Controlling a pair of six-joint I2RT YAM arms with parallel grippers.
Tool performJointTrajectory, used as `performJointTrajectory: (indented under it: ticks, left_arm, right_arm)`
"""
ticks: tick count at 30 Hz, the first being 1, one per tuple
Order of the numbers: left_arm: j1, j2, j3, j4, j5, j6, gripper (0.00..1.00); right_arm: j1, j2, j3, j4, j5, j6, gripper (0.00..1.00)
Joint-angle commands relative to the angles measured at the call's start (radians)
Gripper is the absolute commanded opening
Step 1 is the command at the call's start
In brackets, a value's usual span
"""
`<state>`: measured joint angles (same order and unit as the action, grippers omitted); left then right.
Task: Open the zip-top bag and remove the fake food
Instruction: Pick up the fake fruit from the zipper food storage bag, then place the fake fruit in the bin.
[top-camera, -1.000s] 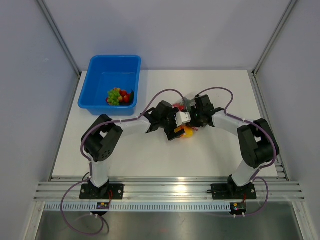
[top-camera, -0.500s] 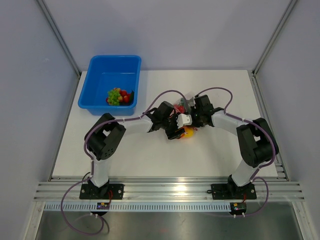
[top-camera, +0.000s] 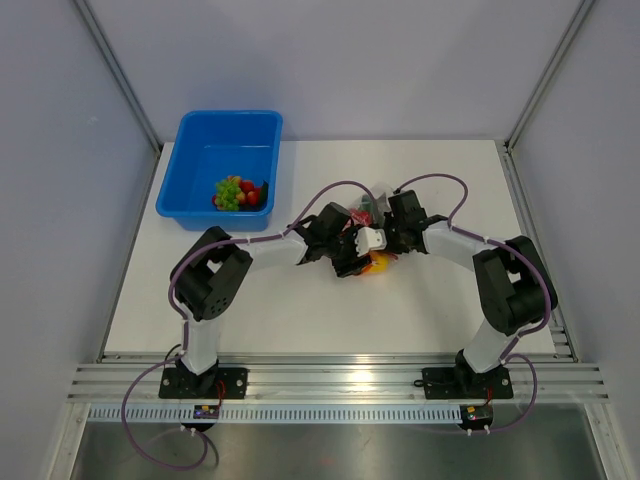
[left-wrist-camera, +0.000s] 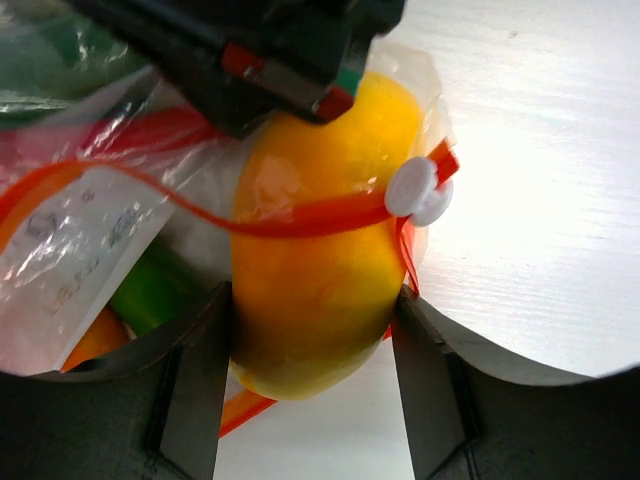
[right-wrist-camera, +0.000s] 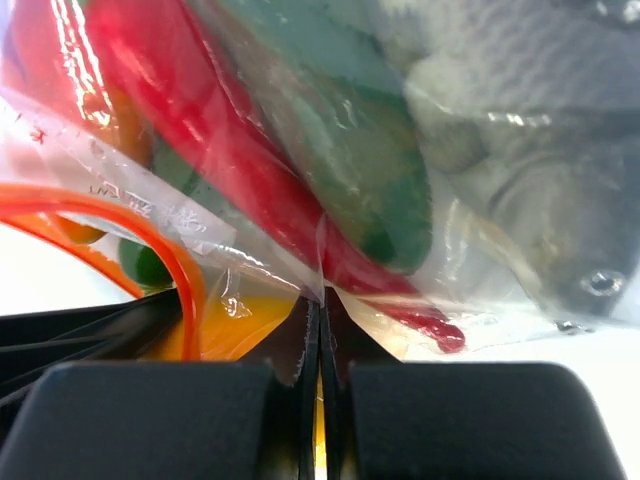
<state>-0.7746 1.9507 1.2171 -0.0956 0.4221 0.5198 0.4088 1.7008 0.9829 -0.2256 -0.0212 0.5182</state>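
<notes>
The zip-top bag (top-camera: 368, 208) lies mid-table between my two grippers. In the left wrist view its orange-red zip strip (left-wrist-camera: 300, 215) and white slider (left-wrist-camera: 417, 190) cross a yellow-orange mango (left-wrist-camera: 320, 250). My left gripper (left-wrist-camera: 312, 350) is shut on that mango at the bag's open mouth. My right gripper (right-wrist-camera: 320, 320) is shut on a fold of the clear bag (right-wrist-camera: 330, 250). Through the plastic I see a red piece (right-wrist-camera: 250, 170), a green cucumber (right-wrist-camera: 370, 170) and a grey fish (right-wrist-camera: 540, 180). The white label (left-wrist-camera: 80, 250) shows at left.
A blue tub (top-camera: 222, 167) stands at the back left and holds green grapes (top-camera: 229, 193) and red pieces (top-camera: 250, 192). Enclosure walls and posts bound the table; an aluminium rail (top-camera: 330, 375) runs along the near edge.
My left gripper has closed onto the mango at the bag's mouth. My right gripper has stayed put on the bag.
</notes>
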Motion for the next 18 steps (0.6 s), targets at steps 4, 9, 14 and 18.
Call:
performJointTrajectory:
  ticks: [4,9,14,18]
  left_arm:
    - [-0.003,-0.105,-0.025,0.046,-0.201,-0.043,0.31]
    - [-0.003,-0.163,-0.037,0.046,-0.261,-0.063,0.31]
    - [0.0,-0.209,-0.045,0.04,-0.289,-0.087,0.31]
    - [0.026,-0.23,-0.028,0.017,-0.295,-0.136,0.31]
  right_arm:
    - [-0.057,-0.082,-0.056,0.041,0.104,0.025,0.0]
    - [-0.079,-0.144,-0.098,0.066,0.142,0.04,0.0]
    - [-0.08,-0.132,-0.09,0.063,0.149,0.04,0.0]
    - [-0.08,-0.128,-0.085,0.06,0.159,0.045,0.0]
